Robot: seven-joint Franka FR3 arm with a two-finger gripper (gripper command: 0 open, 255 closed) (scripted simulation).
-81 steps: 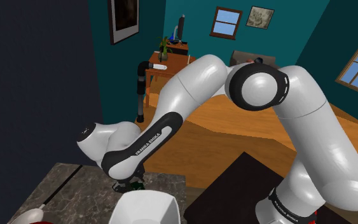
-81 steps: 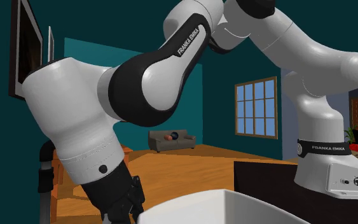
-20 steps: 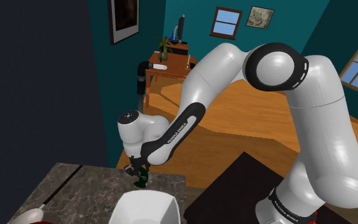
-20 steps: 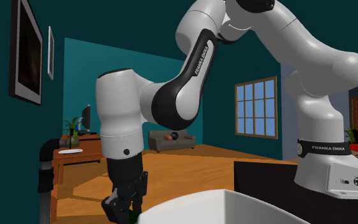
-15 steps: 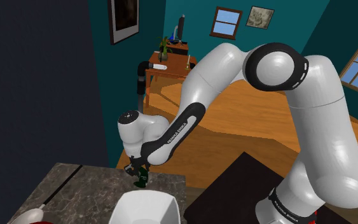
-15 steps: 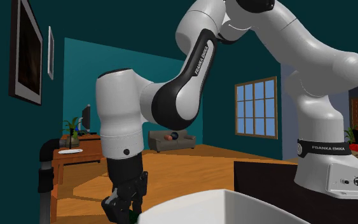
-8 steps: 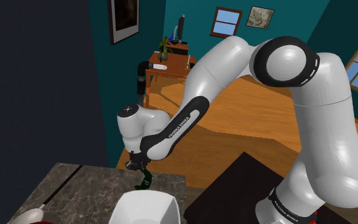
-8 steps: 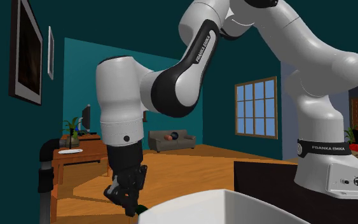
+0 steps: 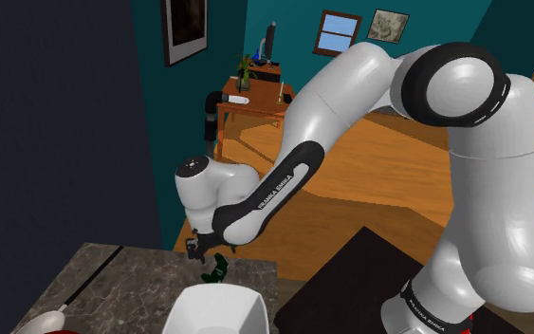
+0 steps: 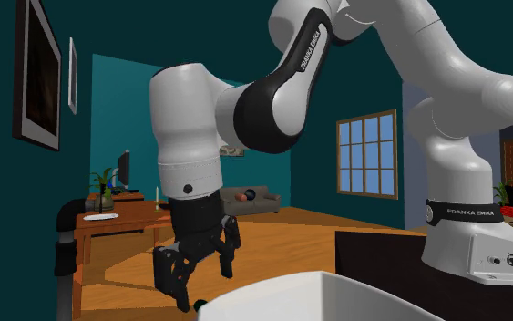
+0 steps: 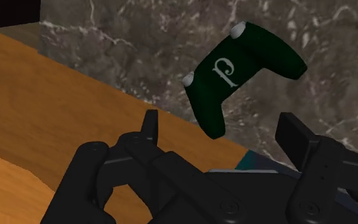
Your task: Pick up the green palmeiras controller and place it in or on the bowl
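The dark green controller (image 11: 241, 63), marked with a white letter, hangs just past my fingertips over the marbled counter (image 11: 336, 95), touching neither finger. My gripper (image 11: 222, 133) is open, its black fingers (image 11: 151, 127) spread wide. From the shoulder view the controller (image 9: 216, 270) sits tilted right under the gripper (image 9: 203, 252), by the far rim of the white bowl (image 9: 217, 308). I cannot tell whether it rests on anything. In the second exterior view the open gripper (image 10: 200, 278) hovers beside the bowl (image 10: 336, 296).
The counter (image 9: 113, 285) ends just behind the bowl, with wood floor below. A red object with a white handle (image 9: 46, 323) lies at the shoulder view's lower left. A dark wall stands at its left, the black stand (image 9: 369, 285) at its right.
The fingers have sprung apart and let go of the controller, which has tipped and slipped lower toward the bowl's rim. The forearm has swung up and to the shoulder view's right.
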